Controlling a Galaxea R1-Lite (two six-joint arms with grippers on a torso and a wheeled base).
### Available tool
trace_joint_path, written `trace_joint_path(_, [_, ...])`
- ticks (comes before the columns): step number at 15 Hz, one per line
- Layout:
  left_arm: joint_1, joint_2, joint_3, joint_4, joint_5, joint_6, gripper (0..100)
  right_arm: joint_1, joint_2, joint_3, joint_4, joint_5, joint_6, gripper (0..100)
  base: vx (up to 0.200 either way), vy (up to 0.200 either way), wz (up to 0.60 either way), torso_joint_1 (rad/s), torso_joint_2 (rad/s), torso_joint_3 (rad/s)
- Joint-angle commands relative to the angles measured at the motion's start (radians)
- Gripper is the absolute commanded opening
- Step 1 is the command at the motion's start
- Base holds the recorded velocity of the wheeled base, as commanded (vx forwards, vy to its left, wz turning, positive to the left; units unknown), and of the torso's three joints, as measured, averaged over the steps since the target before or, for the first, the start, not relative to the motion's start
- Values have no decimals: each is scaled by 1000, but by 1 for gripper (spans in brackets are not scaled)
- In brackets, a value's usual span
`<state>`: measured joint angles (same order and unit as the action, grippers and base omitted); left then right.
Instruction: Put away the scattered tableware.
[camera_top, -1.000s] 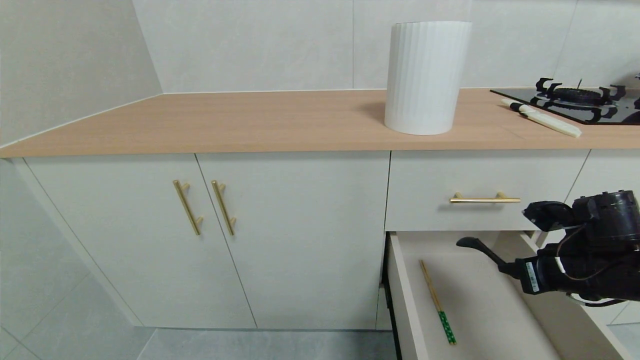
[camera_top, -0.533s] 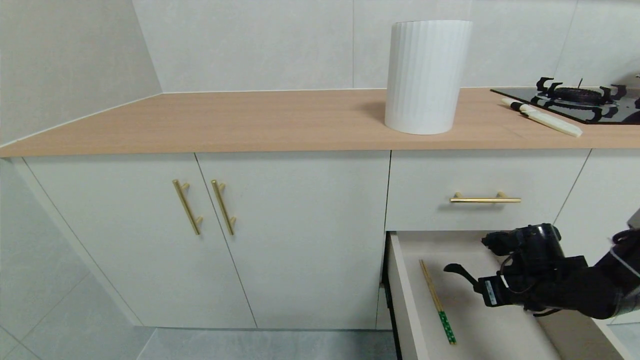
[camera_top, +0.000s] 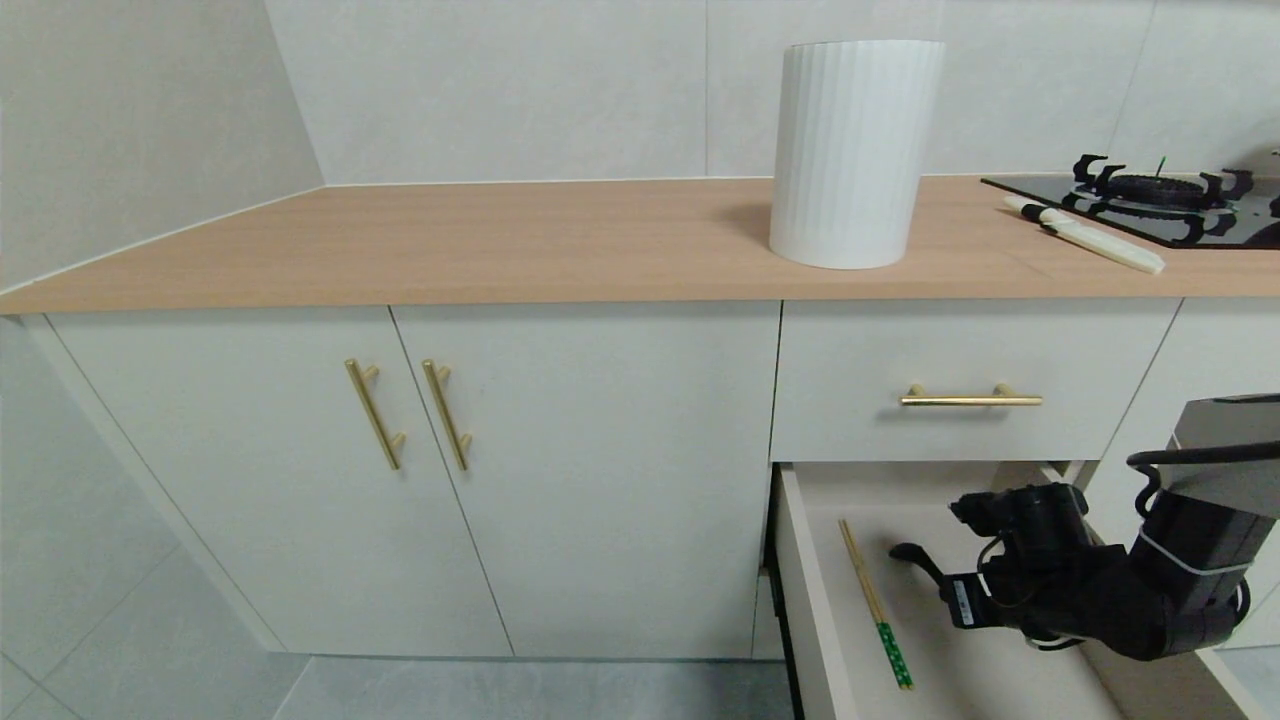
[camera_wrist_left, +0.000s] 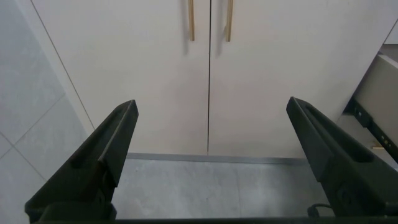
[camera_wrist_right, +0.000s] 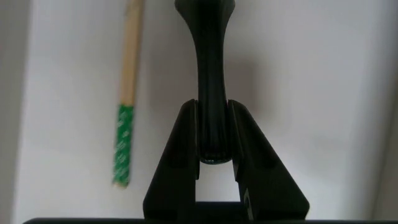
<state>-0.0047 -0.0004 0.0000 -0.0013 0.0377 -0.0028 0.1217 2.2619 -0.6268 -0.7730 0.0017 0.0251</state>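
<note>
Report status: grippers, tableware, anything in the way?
Right gripper shut on black spoon, low over open drawer. Left gripper open, facing cabinet doors. Chopsticks in drawer, beside spoon, not under it.

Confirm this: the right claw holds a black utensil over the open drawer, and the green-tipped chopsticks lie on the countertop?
Not quite. The green-tipped chopsticks lie inside the open drawer, not on the countertop, as the head view shows. The right claw does hold the black utensil over that drawer.

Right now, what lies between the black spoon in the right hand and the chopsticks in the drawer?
Nothing: just bare drawer floor separates the spoon from the chopsticks, as both the head and right wrist views show.
</note>
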Motion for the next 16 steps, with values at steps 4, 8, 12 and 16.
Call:
trace_joint_path(4, [0, 0, 0, 0, 1, 0, 100, -4, 28, 2, -2, 0, -1, 0, 0, 0, 0, 0, 0, 0])
trace_joint_path(8, [0, 0, 0, 0, 1, 0, 100, -4, 28, 2, -2, -2, -1, 0, 0, 0, 0, 0, 0, 0])
trace_joint_path(12, [0, 0, 0, 0, 1, 0, 100, -4, 22, 4, -2, 0, 1, 100, 0, 0, 0, 0, 0, 0])
trace_joint_path(16, [0, 0, 0, 0, 1, 0, 100, -4, -1, 12, -2, 0, 1, 100, 0, 0, 0, 0, 0, 0])
